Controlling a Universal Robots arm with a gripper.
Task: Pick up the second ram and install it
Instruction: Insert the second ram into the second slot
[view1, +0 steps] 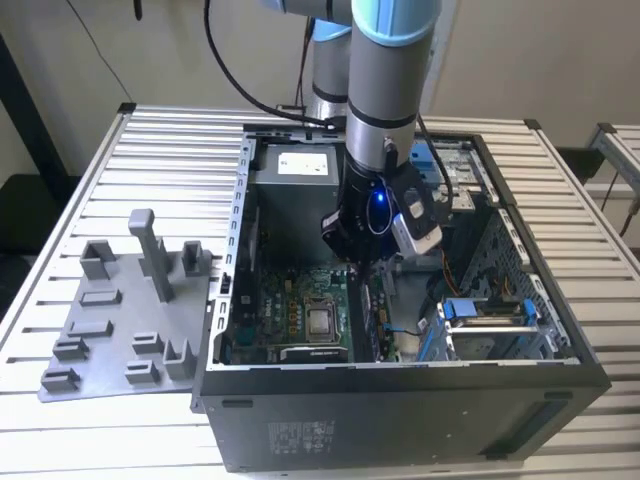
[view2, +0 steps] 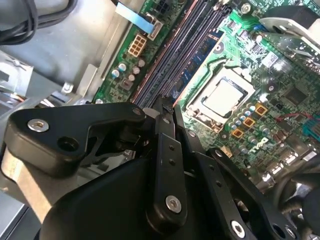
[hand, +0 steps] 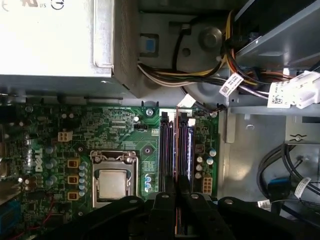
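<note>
Dark slots (hand: 175, 145) on the motherboard (hand: 120, 135) lie right under my hand (hand: 176, 192), which hangs low inside the case (view1: 400, 390) beside the CPU socket (hand: 112, 180). My fingers look drawn nearly together over the slots, but I cannot tell whether the ram is between them or already seated. The grey holder tray (view1: 110, 320) on the counter (view1: 150, 150), at the exterior view's left, looks empty of sticks.

Near ends of the memory slots (hand: 176, 150) behind the gripper (hand: 176, 192); jaws' gap indiscernible
</note>
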